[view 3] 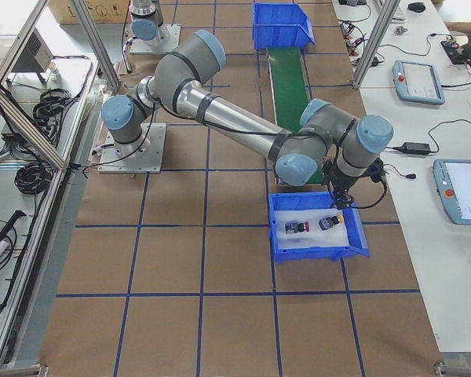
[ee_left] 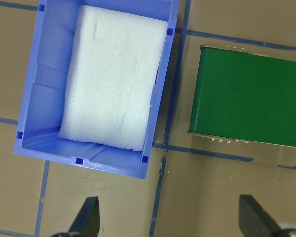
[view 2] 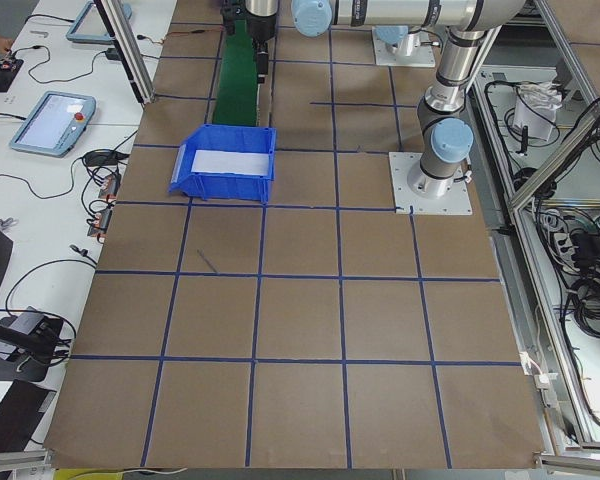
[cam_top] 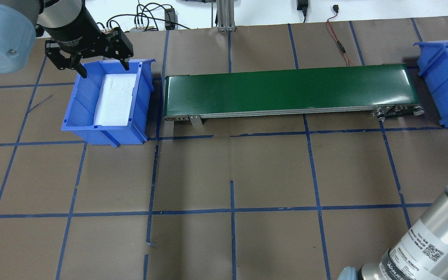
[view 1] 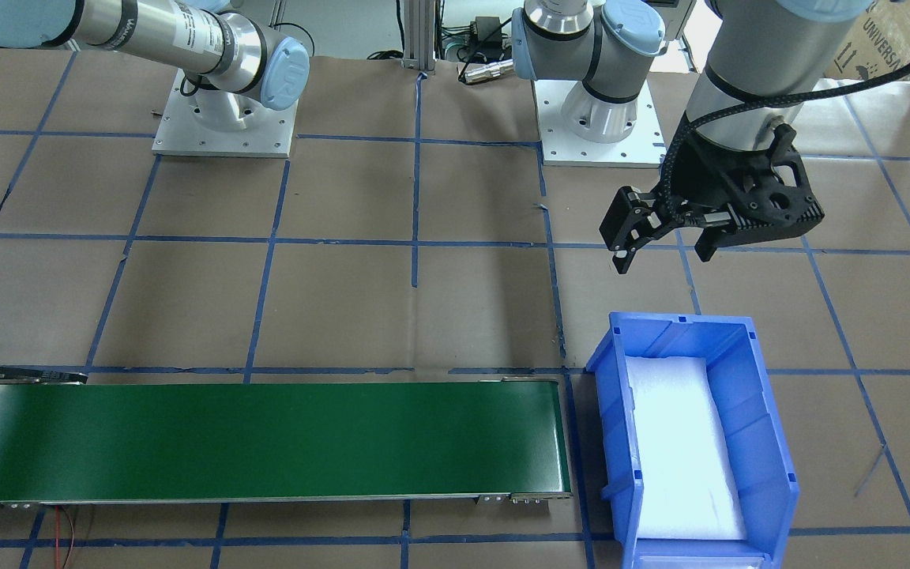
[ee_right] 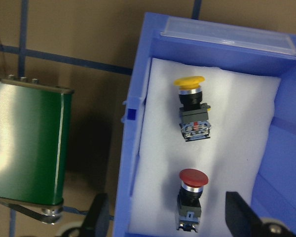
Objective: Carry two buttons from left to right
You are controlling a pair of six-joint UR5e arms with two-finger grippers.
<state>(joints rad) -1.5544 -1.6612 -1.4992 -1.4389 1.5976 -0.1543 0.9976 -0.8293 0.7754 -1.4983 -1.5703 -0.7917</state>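
Right gripper (view 3: 335, 198), jaws spread and empty, hangs near the red-capped button (ee_right: 191, 197) and yellow-capped button (ee_right: 191, 111), both grey-black-bodied.

Beneath the right gripper (view 3: 337, 195) we saw smooth plastic caps on the yellow button (ee_right: 192, 106) and the red button (ee_right: 191, 197), lying on matt white foam (ee_right: 237, 148) in a smooth blue plastic bin (ee_right: 132, 163). Beside it the green belt (ee_right: 24, 143) shone glossy over matt brown paper (ee_right: 79, 29).
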